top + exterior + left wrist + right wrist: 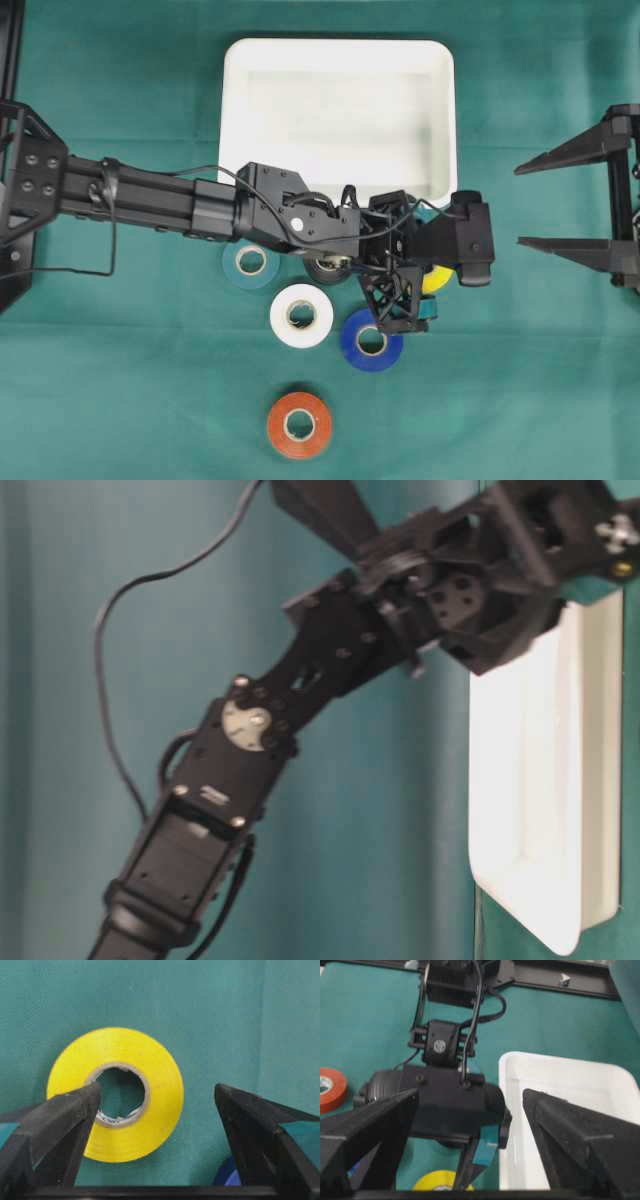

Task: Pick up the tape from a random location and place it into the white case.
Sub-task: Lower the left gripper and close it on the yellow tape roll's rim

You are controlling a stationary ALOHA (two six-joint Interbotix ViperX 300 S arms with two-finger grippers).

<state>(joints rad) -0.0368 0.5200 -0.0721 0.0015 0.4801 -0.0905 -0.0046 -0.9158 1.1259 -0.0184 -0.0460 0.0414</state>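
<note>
The left gripper (157, 1105) is hovering spread wide over the yellow tape (116, 1094), probably lining up to straddle it; nothing is grasped.

Lighting was bright and even from above, barely any shadows on the green surface (120, 400). The table-level view was soft and blurry; the white case (540, 780) looked blown out.

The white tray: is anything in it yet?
Empty. The white tray shows only bare floor in the overhead view; the yellow tape lies on the cloth.
</note>
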